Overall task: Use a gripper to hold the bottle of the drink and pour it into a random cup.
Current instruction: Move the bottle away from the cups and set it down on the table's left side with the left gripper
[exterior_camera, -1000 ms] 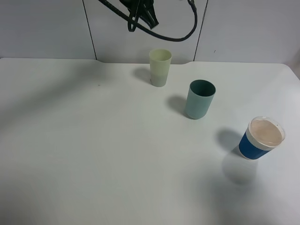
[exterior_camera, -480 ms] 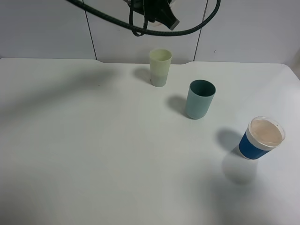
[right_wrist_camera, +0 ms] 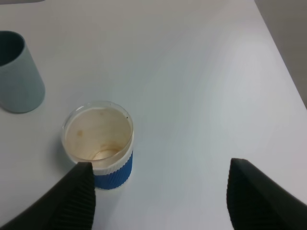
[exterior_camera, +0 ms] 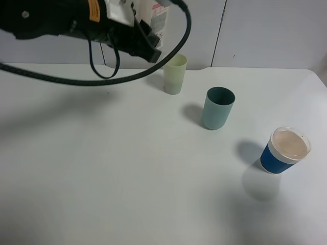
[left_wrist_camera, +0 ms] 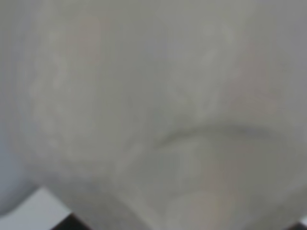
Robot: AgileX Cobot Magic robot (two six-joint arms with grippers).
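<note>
We note: pale yellow-green cup (exterior_camera: 174, 73); teal cup (exterior_camera: 218, 108); blue cup (exterior_camera: 282, 153), white rim, brown-stained inside; bottle (exterior_camera: 155, 16) label white-pink; arm (exterior_camera: 46, 20) black, orange label (exterior_camera: 93, 9); table (exterior_camera: 102, 168) white.

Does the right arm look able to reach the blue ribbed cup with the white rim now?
Probably yes. The blue ribbed cup stands uncovered just before the right gripper, whose jaws are open; the teal plastic cup stands apart and blocks nothing.
</note>
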